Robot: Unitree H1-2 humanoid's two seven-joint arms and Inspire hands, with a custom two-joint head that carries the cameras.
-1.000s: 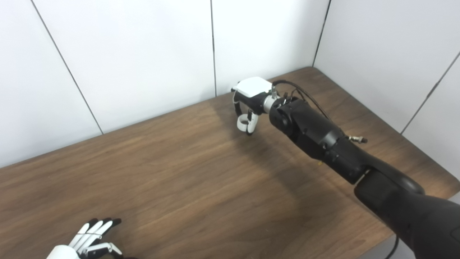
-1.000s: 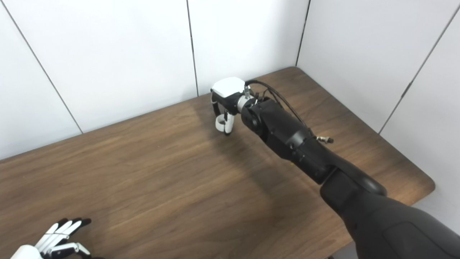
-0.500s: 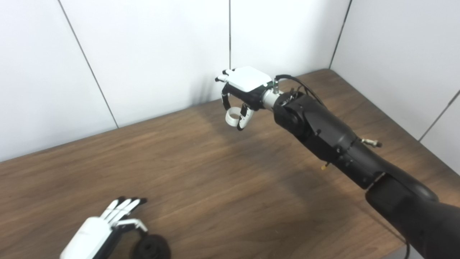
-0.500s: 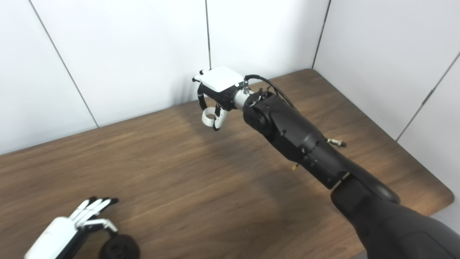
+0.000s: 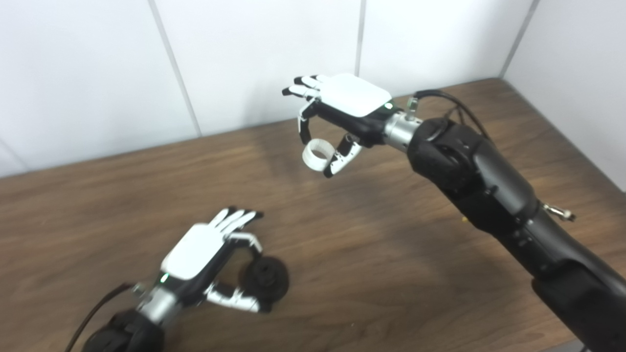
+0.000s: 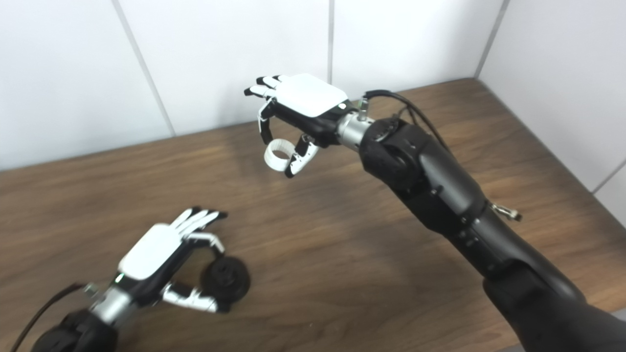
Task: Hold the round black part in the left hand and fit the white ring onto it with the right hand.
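Matt wood-grain table (image 5: 371, 254); smooth white plastic ring (image 5: 314, 155).

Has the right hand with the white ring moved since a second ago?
Yes. The right hand has lifted the white ring off the table, up and leftward past the wall seam.

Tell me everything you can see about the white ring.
The white ring is a short, plain band, smooth and seemingly plastic, with an open centre through which the table shows. The right hand holds it in the air, pinched between fingertip and thumb, tilted with its opening facing partly upward. It is well apart from the round black part.
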